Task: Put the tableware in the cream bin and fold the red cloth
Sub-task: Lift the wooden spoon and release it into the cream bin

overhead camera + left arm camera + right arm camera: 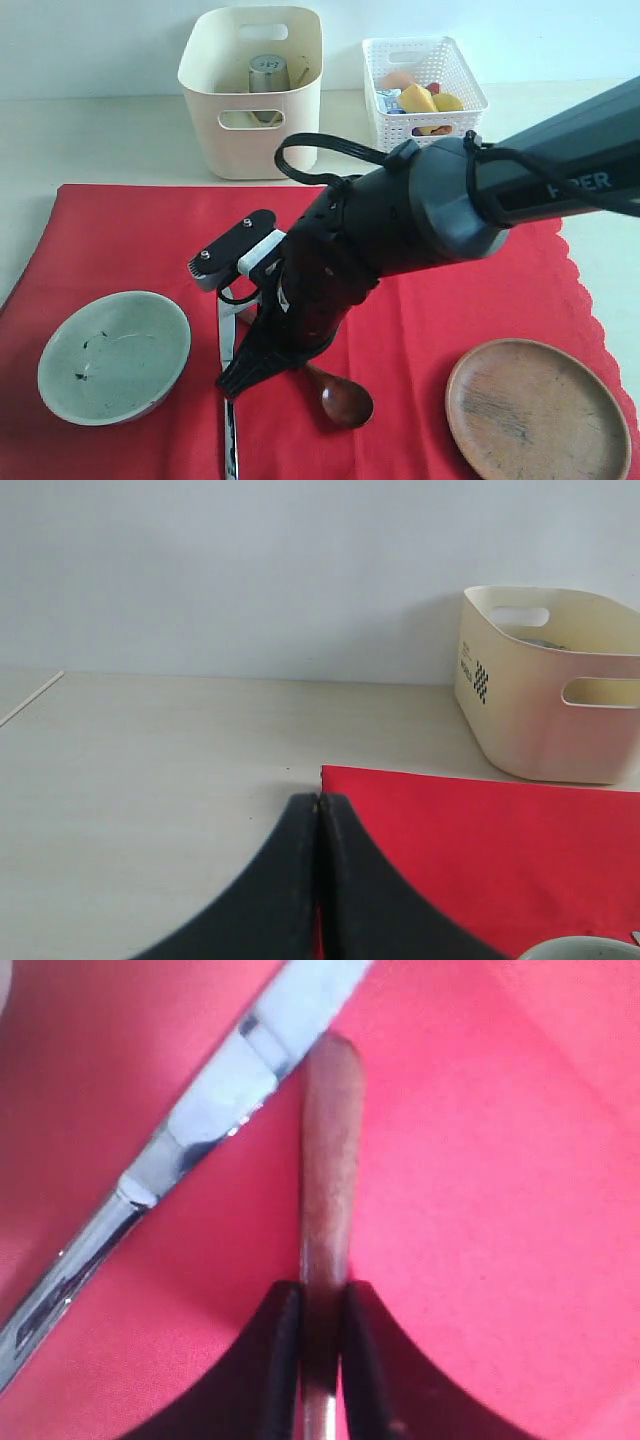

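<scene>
On the red cloth (130,240) lie the speckled bowl (113,355), the silver knife (228,400), the dark wooden spoon (345,400) and the round wooden plate (537,410). My right gripper (240,378) reaches across to the spoon's handle. The right wrist view shows that gripper (322,1295) shut on the spoon handle (328,1160), with the knife (200,1130) alongside. The steel cup (267,75) stands inside the cream bin (255,150). My left gripper (318,802) is shut on nothing, well above the table. I cannot make out the chopsticks.
A white lattice basket (460,60) holding food stands right of the cream bin, at the back of the pale table (100,140). The right arm's bulk covers the middle of the cloth. The cream bin (540,710) also shows in the left wrist view.
</scene>
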Action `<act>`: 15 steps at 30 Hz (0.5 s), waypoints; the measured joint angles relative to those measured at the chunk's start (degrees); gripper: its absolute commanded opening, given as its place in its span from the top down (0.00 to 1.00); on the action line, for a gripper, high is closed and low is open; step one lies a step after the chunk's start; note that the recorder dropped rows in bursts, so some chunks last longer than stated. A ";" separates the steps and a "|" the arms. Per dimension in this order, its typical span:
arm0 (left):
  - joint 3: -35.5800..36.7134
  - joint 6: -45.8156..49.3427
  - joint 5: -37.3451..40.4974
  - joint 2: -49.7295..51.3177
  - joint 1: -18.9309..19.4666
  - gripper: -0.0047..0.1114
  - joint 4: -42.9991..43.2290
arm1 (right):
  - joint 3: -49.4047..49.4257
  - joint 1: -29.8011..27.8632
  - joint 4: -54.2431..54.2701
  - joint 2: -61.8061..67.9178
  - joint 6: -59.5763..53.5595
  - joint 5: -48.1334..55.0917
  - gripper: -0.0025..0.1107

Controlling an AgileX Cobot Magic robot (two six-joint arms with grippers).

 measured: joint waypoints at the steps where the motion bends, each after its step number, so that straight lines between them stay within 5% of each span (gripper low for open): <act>1: 0.00 0.00 0.00 0.00 0.00 0.94 0.00 | 0.00 0.00 0.00 0.00 0.00 0.00 0.98; 10: 0.00 0.00 0.00 0.00 0.00 0.94 0.00 | -3.05 0.00 -7.73 -9.13 0.00 4.37 0.98; 15: 0.00 0.00 0.00 0.00 0.00 0.94 0.00 | -10.05 -0.17 -27.59 -10.55 12.14 -1.00 0.98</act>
